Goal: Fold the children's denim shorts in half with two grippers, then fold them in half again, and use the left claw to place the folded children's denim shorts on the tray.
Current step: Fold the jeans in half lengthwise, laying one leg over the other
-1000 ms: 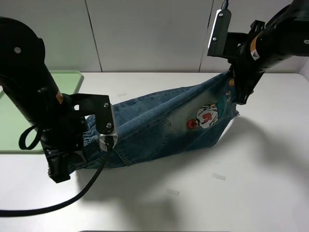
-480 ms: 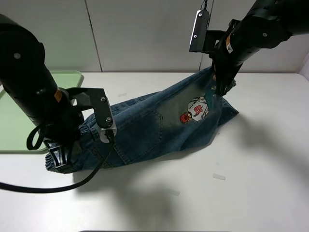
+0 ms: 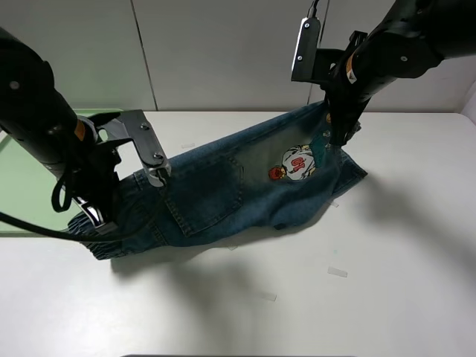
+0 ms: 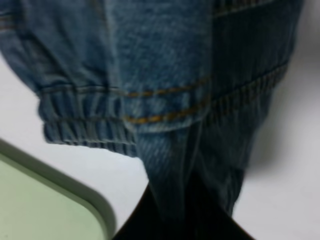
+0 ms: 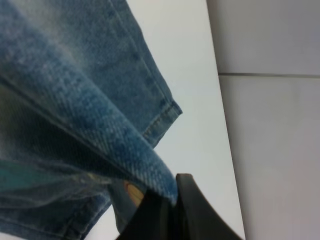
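Observation:
The children's denim shorts [image 3: 223, 186] hang stretched between the two grippers, sagging onto the white table, with the cartoon patch [image 3: 297, 163] facing up. My left claw [image 3: 100, 216] is shut on the gathered waistband end; in the left wrist view the denim [image 4: 165, 75] runs down into the black jaws [image 4: 182, 215]. My right gripper [image 3: 338, 137] is raised near the far table edge and shut on a leg hem [image 5: 150, 165], pinched at the black fingertips [image 5: 167, 202]. The light-green tray [image 3: 18, 201] lies at the left, largely hidden behind my left arm; its corner [image 4: 45, 200] shows beside the waistband.
Small bits of tape [image 3: 337, 272] lie on the white table [image 3: 387, 282] in front of the shorts. A pale panelled wall [image 3: 223, 52] runs along the far edge. The left arm's black cable [image 3: 44, 232] loops over the tray's near side.
My left claw has carried the waistband end back and away from the front edge. The right gripper swung left with the leg hem, then held. The shorts shifted left with them.

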### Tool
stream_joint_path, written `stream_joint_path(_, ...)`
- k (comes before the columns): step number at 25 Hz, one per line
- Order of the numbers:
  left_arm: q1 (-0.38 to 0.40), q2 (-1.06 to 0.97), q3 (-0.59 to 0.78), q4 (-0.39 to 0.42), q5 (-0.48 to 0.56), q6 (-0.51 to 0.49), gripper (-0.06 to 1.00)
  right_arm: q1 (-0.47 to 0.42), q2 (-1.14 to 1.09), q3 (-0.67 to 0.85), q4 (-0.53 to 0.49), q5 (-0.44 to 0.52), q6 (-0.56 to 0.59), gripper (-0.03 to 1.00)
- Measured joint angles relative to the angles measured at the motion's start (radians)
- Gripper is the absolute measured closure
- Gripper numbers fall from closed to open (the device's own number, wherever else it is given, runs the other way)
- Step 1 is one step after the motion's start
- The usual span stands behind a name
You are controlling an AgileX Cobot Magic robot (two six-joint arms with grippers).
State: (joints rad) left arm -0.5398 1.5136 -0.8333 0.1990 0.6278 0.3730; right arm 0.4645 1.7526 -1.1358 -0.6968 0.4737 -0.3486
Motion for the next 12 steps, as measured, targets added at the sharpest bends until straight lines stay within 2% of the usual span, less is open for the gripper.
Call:
stream_joint_path(7, 0.103, 0.001, 0.002, 0.007, -0.144, 0.0, 0.91, -0.02, 0.031, -0.002, -0.009, -0.054, 0.0, 0.99)
stream_joint_path(12, 0.13, 0.03, 0.002, 0.028, -0.208, 0.0, 0.91, -0.057, 0.037, -0.003, -0.011, -0.132, -0.001, 0.99)
